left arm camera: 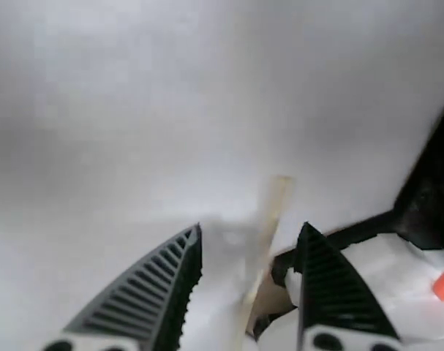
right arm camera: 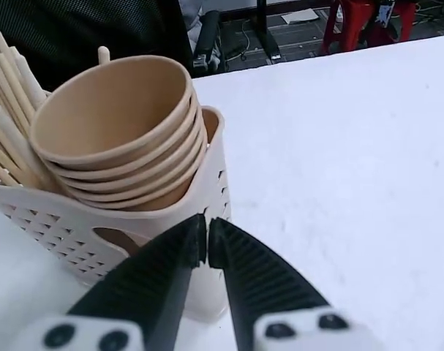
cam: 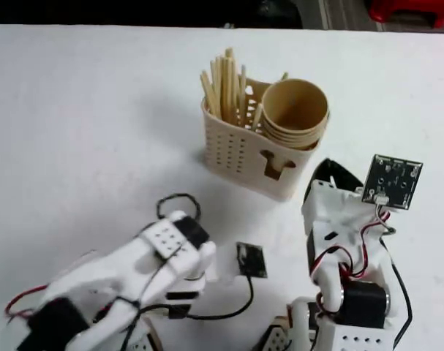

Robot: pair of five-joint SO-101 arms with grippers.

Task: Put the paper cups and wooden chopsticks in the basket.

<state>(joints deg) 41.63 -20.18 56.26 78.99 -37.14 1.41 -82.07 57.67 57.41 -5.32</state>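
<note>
Basket stands mid-table, nearer the far edge. A nested stack of paper cups is in its end toward the table's right edge, and chopsticks stand upright in the other end. Right gripper is clenched and empty, just beside the basket's near wall below the cups. Left gripper is released over bare table near the near edge. A blurred pale stick lies between its jaws; can't tell if they touch it.
</note>
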